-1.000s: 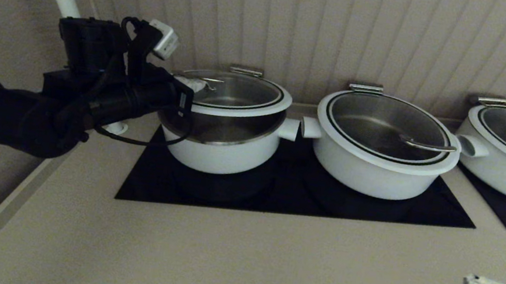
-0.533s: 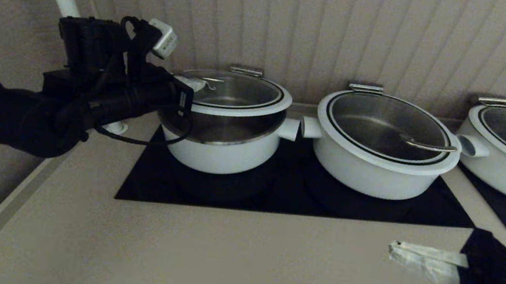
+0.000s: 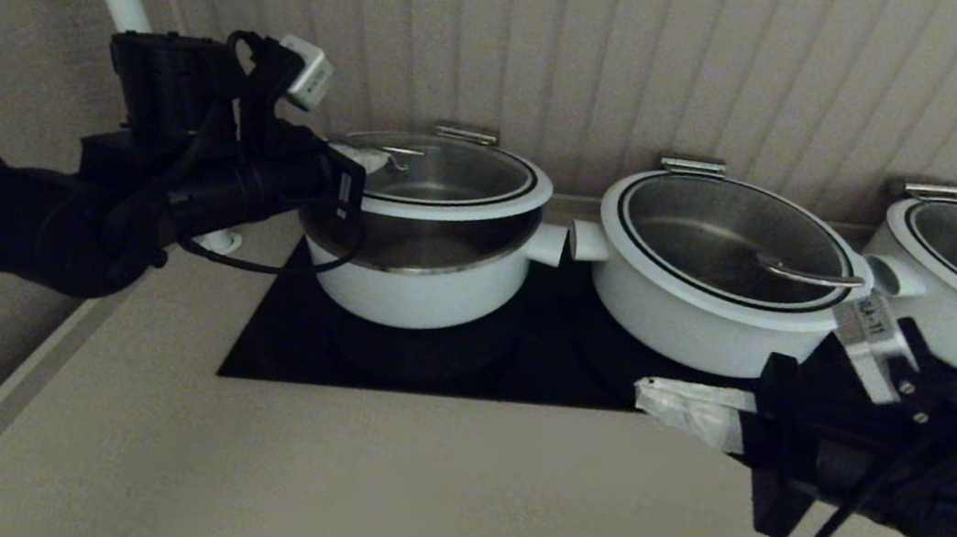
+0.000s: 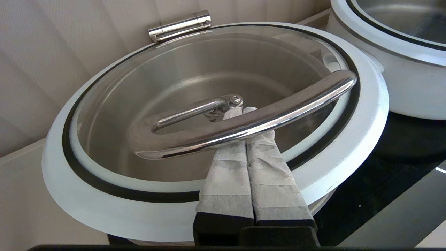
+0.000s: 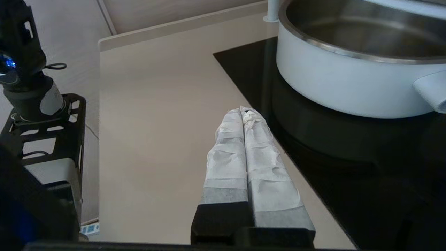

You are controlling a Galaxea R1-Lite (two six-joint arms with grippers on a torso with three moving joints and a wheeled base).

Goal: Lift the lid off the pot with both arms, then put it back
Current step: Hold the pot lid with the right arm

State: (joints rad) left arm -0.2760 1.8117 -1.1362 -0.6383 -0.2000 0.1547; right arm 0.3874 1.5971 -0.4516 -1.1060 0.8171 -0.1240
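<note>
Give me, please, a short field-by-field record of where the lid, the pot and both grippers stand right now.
lid: raised above the pot, gap showing under its front rim
pot: on the black cooktop, steel interior exposed
left gripper: fingers shut together, hooked under the lid's steel handle
right gripper: shut, empty, over the counter by the cooktop's front edge, apart from the lid
middle pot: lid on
</note>
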